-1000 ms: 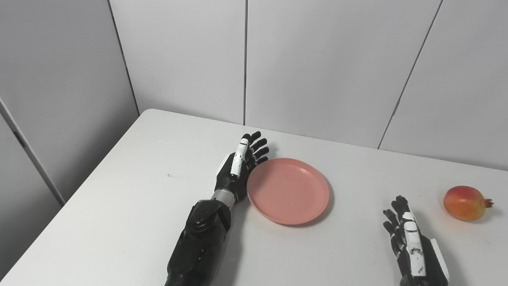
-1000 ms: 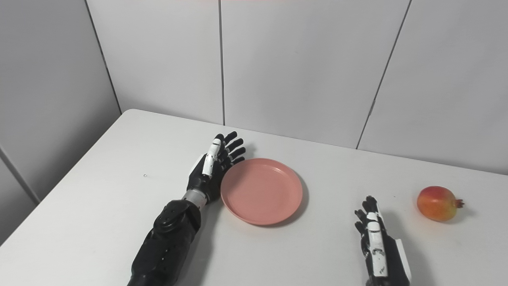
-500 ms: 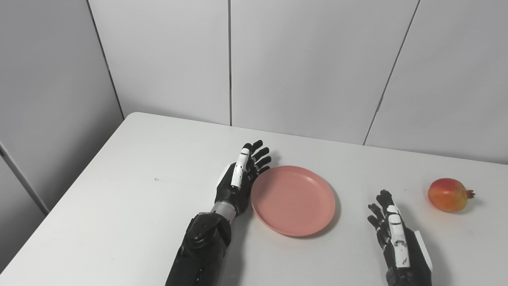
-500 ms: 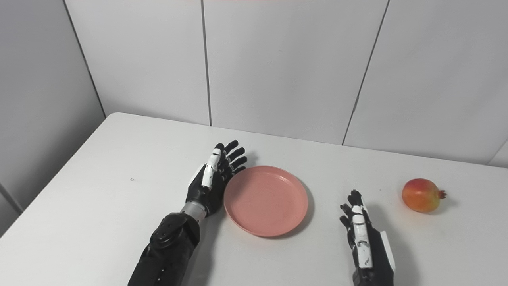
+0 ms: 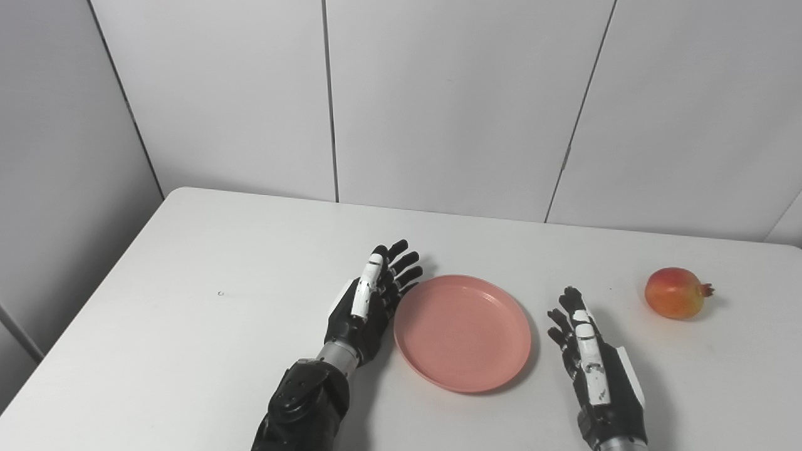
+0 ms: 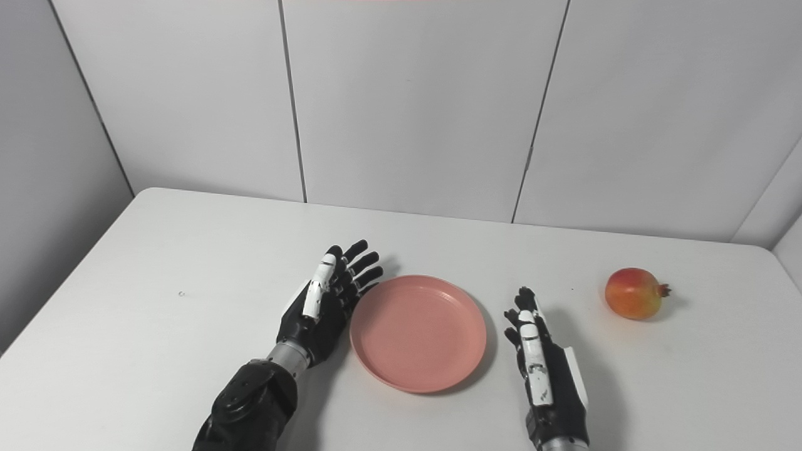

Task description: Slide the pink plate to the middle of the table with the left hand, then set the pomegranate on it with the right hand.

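I see the pink plate (image 5: 462,332) lying flat and empty near the table's middle — round, shallow, with a raised rim. The pomegranate (image 5: 676,293) sits well apart to its right — red-orange, on its side, crown pointing right.

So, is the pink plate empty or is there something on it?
Empty. The plate shows only its bare pink surface; the pomegranate lies apart on the table, to its right.
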